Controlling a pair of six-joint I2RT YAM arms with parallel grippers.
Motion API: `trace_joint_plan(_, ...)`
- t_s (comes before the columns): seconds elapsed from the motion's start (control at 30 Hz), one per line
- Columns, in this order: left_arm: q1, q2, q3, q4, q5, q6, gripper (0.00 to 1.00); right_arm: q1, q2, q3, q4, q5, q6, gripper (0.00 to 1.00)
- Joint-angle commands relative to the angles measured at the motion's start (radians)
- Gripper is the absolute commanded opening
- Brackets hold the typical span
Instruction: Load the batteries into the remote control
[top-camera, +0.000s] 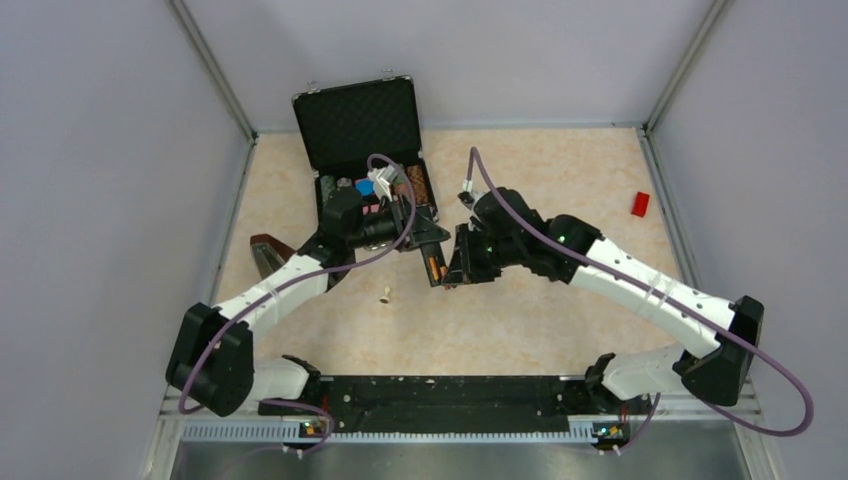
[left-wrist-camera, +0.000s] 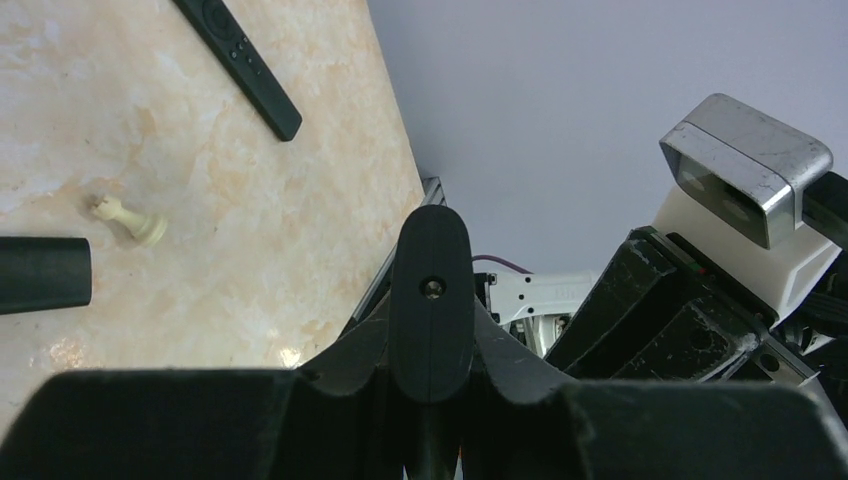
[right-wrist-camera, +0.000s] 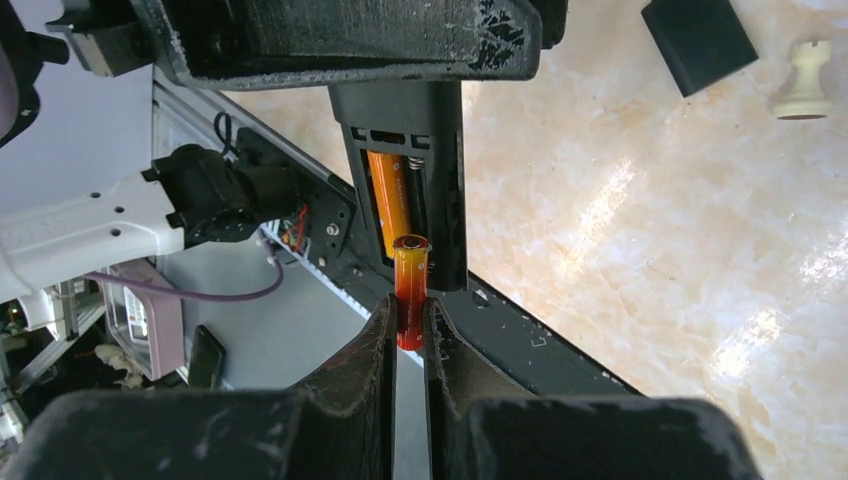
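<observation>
My left gripper is shut on the remote control and holds it off the table with its open battery bay facing the right arm. In the left wrist view only the remote's rounded black end shows between the fingers. One red-orange battery lies in the bay of the remote. My right gripper is shut on a second battery, whose metallic tip is at the bay's lower end, beside the first. In the top view the right gripper is right against the remote.
An open black foam-lined case with small items stands behind the grippers. A cream rook and a small black cover lie on the table. Another black bar with buttons lies nearby, and a red block at the far right.
</observation>
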Motion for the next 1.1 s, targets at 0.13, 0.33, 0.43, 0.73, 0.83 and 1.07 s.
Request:
trace_joint_plan(0.13,-0.009,0.014,0.011,0.020,0.070,0.088,0.00,-0.007,0.058,0.001,0.003,0.013,0.028,0.00)
trace_joint_plan(0.33,-0.018,0.011,0.028,-0.015,0.106,0.150,0.00,-0.007,0.081,-0.012,0.008,0.027,0.030,0.00)
trace_joint_plan(0.43,-0.029,0.008,0.029,-0.018,0.114,0.167,0.00,-0.007,0.095,-0.016,0.010,0.019,0.030,0.00)
trace_joint_plan(0.73,-0.043,0.013,0.027,-0.035,0.069,0.179,0.00,-0.007,0.102,-0.028,0.041,-0.010,0.025,0.00)
trace_joint_plan(0.83,-0.043,0.020,0.029,-0.040,0.053,0.173,0.00,-0.007,0.095,-0.030,0.049,-0.022,0.019,0.00)
trace_joint_plan(1.07,-0.045,0.029,0.031,-0.041,0.039,0.164,0.00,-0.006,0.095,-0.043,0.057,-0.033,0.015,0.00)
